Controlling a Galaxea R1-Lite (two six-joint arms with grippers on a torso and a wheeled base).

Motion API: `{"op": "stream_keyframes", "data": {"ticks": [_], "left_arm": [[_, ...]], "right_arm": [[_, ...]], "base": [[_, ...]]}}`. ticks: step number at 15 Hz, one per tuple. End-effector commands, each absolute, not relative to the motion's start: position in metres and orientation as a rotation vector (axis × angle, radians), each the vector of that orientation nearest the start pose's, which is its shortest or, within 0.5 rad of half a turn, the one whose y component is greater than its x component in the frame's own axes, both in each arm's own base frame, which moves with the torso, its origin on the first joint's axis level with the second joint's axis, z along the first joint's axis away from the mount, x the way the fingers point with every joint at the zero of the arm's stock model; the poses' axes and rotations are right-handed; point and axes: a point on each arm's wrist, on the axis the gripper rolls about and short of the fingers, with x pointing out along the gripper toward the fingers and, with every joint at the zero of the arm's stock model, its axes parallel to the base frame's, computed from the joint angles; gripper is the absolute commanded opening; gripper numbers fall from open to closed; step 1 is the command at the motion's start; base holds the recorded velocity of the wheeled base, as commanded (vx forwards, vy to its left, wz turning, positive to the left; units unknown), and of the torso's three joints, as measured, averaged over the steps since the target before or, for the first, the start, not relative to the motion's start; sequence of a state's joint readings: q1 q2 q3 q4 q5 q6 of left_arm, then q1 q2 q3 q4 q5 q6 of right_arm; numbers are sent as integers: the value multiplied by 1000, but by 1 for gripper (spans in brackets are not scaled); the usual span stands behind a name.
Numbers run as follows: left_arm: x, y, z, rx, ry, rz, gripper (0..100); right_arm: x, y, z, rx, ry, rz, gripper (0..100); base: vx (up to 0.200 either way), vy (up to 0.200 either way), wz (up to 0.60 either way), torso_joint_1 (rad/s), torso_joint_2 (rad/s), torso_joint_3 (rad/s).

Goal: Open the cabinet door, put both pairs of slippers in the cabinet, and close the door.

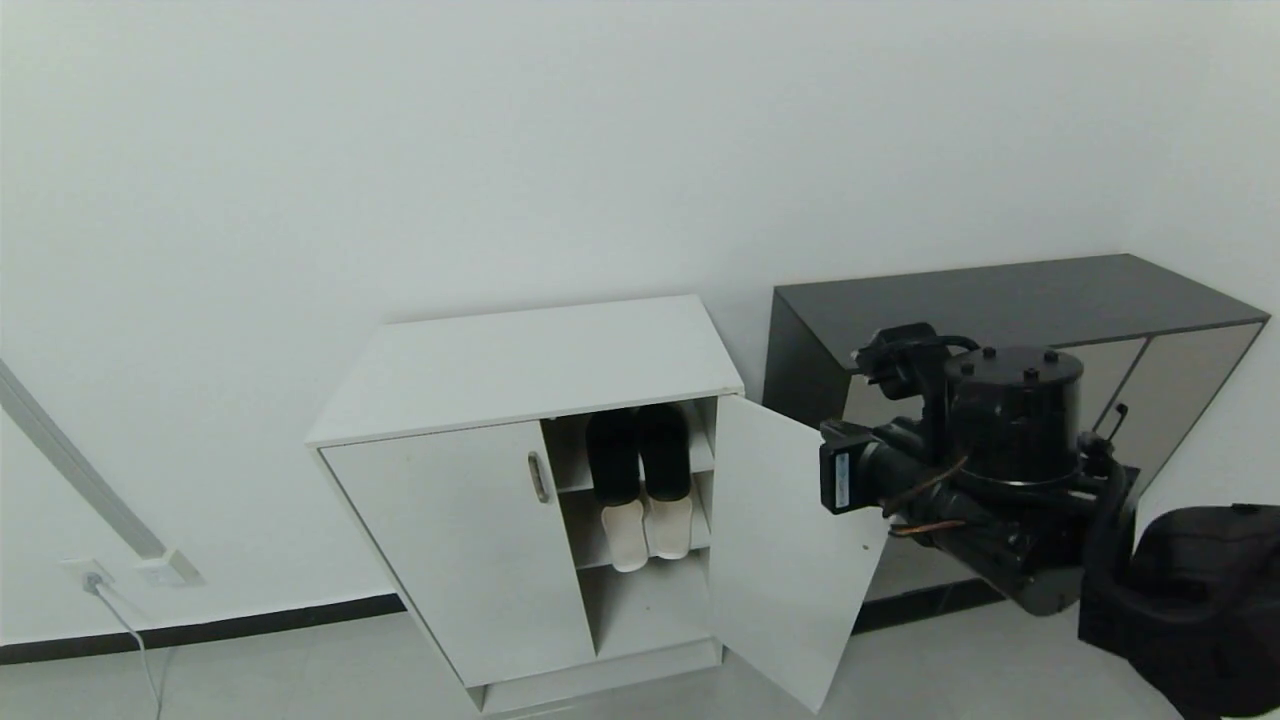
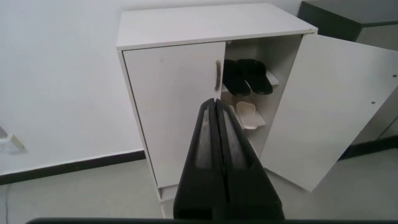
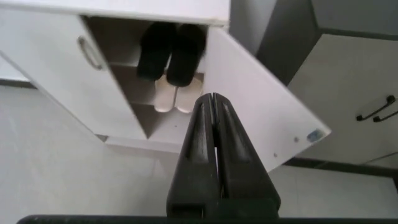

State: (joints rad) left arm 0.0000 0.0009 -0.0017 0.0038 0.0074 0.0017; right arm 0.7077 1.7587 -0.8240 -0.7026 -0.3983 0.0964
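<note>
Head view: white cabinet (image 1: 520,365) against white wall (image 1: 500,150), grey floor (image 1: 950,670).

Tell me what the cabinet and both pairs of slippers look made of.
Cabinet: probably laminated board, matte white; flat thin panels with crisp edges. Black slippers: dull, no shine, perhaps fabric or foam; cannot tell. White slippers: smooth cream, moulded-looking, likely foam or rubber.

Left gripper (image 2: 216,106): closed flat, finger against finger, holding nothing.
Right gripper (image 3: 213,98): closed likewise, empty.
Right arm (image 1: 960,470): raised at the right of the head view, wrist pointing forward and left.
</note>
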Motion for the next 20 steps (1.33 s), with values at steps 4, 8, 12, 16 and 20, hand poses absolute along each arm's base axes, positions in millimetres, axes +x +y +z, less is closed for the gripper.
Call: {"op": "stream_keyframes", "data": {"ticks": [4, 8, 12, 16, 20], "left_arm": [[-23, 0, 75, 2, 5, 6, 0], [-23, 0, 75, 2, 5, 8, 0], [-23, 0, 75, 2, 5, 8, 0], [-23, 0, 76, 0, 3, 9, 0], [-23, 0, 76, 0, 3, 9, 0]], "right_arm": [[319, 170, 150, 11, 278, 220, 0], [359, 153, 133, 48, 301, 188, 0], [390, 141, 109, 46, 329, 131, 0], [404, 132, 94, 44, 350, 99, 0], [409, 128, 83, 37, 372, 86, 0]], "base": [[0, 0, 0, 0, 0, 0], [0, 0, 0, 0, 0, 0], [0, 0, 0, 0, 0, 0], [0, 0, 0, 0, 0, 0], [0, 0, 0, 0, 0, 0]]}}
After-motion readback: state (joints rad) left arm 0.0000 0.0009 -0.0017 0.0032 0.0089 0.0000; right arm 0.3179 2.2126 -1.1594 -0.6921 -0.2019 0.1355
